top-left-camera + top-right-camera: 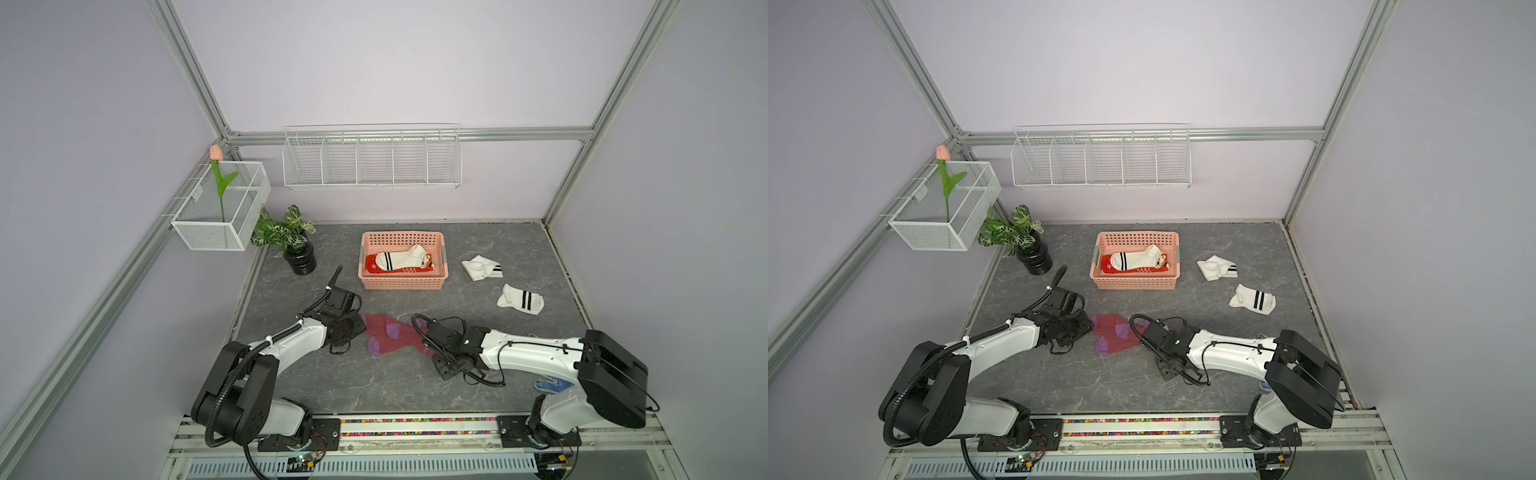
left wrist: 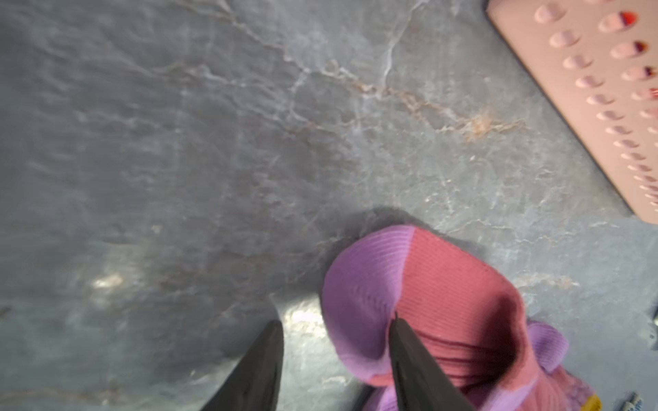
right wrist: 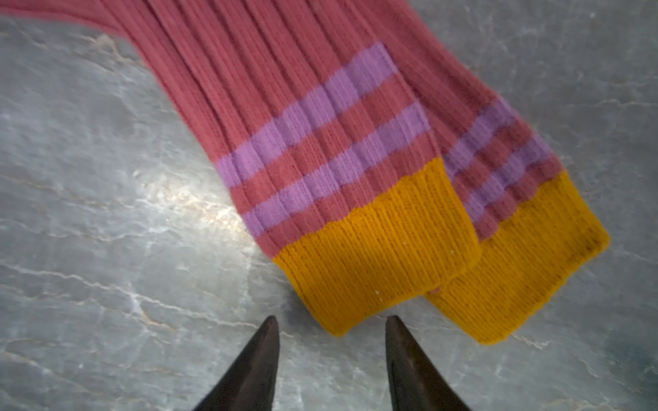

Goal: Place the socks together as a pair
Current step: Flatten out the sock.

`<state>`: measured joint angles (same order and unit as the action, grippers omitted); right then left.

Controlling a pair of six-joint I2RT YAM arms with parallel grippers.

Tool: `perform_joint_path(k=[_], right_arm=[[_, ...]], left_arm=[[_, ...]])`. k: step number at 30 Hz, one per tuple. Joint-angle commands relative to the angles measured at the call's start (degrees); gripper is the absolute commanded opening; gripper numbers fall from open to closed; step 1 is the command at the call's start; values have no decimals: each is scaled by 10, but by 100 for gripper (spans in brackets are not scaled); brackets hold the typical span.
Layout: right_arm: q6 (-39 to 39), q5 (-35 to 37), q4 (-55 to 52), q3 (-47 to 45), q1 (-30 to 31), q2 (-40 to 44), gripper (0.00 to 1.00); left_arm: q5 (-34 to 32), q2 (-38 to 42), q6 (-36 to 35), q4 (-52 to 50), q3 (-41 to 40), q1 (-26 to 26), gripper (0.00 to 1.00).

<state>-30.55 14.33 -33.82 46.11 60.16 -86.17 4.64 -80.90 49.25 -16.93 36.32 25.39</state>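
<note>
Rear-left corner of the tabletop (image 1: 374, 390): potted plant (image 1: 291, 232), decor only, well clear of the work.

The left gripper (image 2: 335, 319) is down low at the toe end of the maroon socks (image 1: 395, 336), which lie stacked toward the front edge, approx. mid-width. Jaws apart, not clamped. One finger (image 2: 413, 363) sits over the purple toe (image 2: 359, 295) and the other over bare surface, so the toe's edge lies btw them. Prob. set up to pinch that end.

The pink basket (image 1: 402, 239) stands behind those socks, mid-width, toward the rear edge. Inside is a red sock (image 1: 374, 266) w/ a striped white sock (image 1: 401, 257) on top; can't tell if a 2nd red one lies under. Looks like the drop-off for finished pairs.

The right gripper (image 3: 332, 317) is at the other end, just short of the mustard cuffs (image 3: 374, 249). Jaws apart, nothing btw them. Cuffs overlap and stripes line up, so this pair looks matched. One arm per end prob. so the long pair lifts w/o sagging or sliding apart.

Toward the right edge: a crumpled white sock (image 1: 482, 267) and a flatter white sock (image 1: 520, 300), near each other but not touching, not paired yet.

Front-right corner: blue patterned sock, mostly hidden under the right arm. Not a maroon sock, so leave it for now.
</note>
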Motion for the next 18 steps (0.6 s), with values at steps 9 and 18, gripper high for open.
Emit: perform_joint_path(k=[9,18], right_arm=[[-41,-9,43,-24,4,-25,45],[-46,-3,44,-28,4,-18,22]], left_arm=[[5,-32,2,15,-12,-3,36],[3,-36,-12,8,-6,-3,16]])
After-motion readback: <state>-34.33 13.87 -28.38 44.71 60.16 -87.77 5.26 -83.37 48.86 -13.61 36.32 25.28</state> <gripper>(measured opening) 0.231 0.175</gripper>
